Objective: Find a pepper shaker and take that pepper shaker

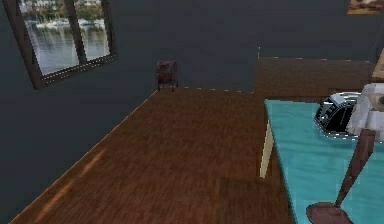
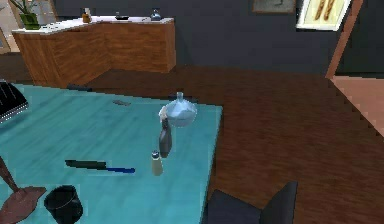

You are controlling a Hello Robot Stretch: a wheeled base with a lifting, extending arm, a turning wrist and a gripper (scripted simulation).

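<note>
Your likeliest target is the small pale shaker [image 2: 155, 163] with a darker cap. You'll find it standing upright on the teal table [image 2: 70, 130], a little in from the long edge at the arm side view's right. It is too small for you to confirm that it holds pepper. Just beside it, farther along that edge, stands a dark slim bottle [image 2: 165, 140]. Beyond that is a clear, bluish round bottle [image 2: 180, 110], close to the table's far corner.

Toward the table's middle you have a dark-bladed knife [image 2: 100, 166] with a blue handle, lying flat and apart from the shaker. A black cup [image 2: 65, 203] sits at the near edge, with a brown round stand base [image 2: 22, 203] beside it. At the opposite edge you can see a toaster [image 1: 338, 112] with a chrome and black body.

You cannot tell from these pictures how the gripper's fingers stand.

Off the table, a dark chair back [image 2: 260, 205] is close to the near corner. Across the wood floor [image 2: 290, 120] stands a wooden counter [image 2: 100, 50] with a potted plant [image 2: 30, 12] on its end. Ahead, a window [image 1: 65, 35] is set in the dark wall.
</note>
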